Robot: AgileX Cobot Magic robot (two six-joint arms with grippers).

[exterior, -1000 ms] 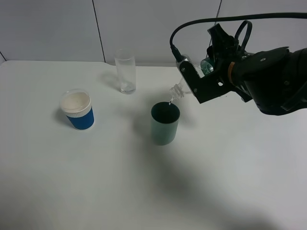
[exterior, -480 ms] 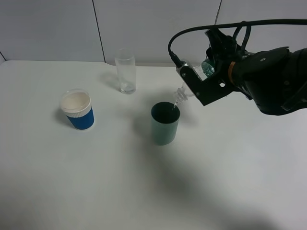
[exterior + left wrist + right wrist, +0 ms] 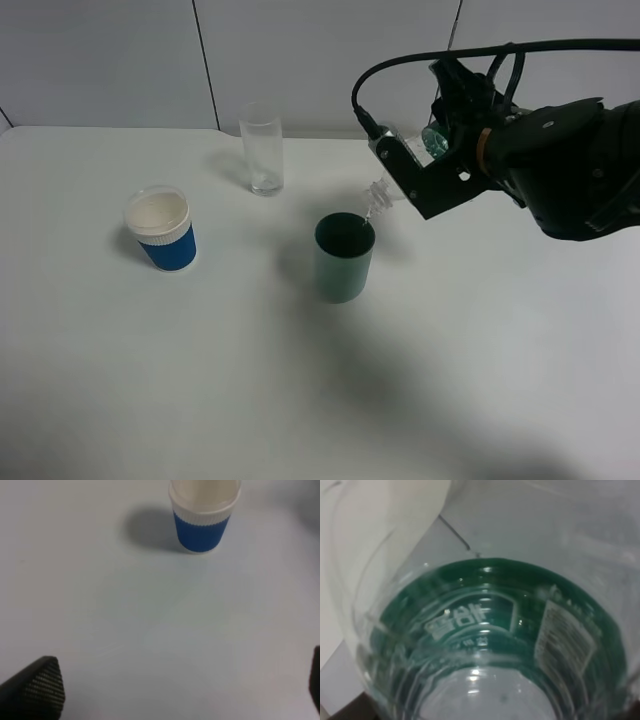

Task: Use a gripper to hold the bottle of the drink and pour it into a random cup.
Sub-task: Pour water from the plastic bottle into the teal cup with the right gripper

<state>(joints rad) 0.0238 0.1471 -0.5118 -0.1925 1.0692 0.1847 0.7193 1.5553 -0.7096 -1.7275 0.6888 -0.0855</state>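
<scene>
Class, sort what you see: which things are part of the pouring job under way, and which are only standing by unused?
In the job:
- right end effector, shut on the bottle
- bottle of the drink, tilted, mouth down by the cup's rim
- teal-green cup, upright

Standing by:
- blue paper cup
- tall clear glass

Counter: paper cup L; glass rear ctr; cup ctr; bottle above cup's R rim.

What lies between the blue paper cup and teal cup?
Bare table only, from blue paper cup to teal cup; exterior high view shows it.
</scene>
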